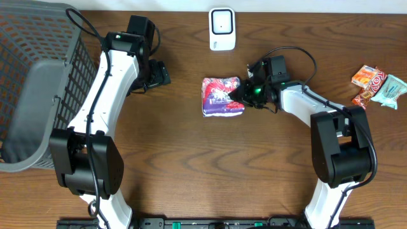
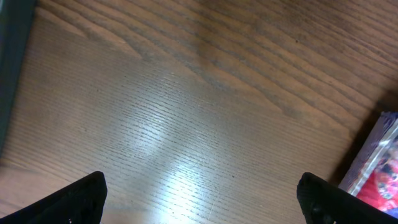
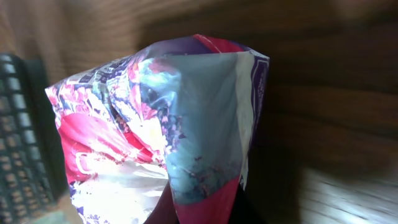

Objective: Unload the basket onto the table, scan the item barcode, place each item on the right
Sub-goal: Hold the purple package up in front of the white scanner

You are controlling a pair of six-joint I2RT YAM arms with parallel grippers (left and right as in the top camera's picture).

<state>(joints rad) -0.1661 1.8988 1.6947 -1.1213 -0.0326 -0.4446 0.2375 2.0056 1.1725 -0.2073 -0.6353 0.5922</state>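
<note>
Snack packet (image 1: 221, 97) being gripped by the right arm alone.
Its right edge is being clamped by the right gripper (image 1: 244, 94), near the white scanner (image 1: 222, 28); the left gripper (image 1: 158, 75) is being held spread apart.

From my seat, the basket (image 1: 38, 95) sits on the table (image 1: 191, 165) at its far left corner, overhanging the edge. The scanner (image 1: 222, 28) stands at the far edge, near the middle. The packet (image 1: 221, 97) lies mid-table, in front of the scanner and a little apart from it. My right gripper (image 1: 240, 95) is at the packet's right edge, touching it. My left gripper (image 1: 163, 75) is between basket and packet, touching neither. The snacks (image 1: 375, 83) lie together at the right edge, well apart from the packet.
</note>
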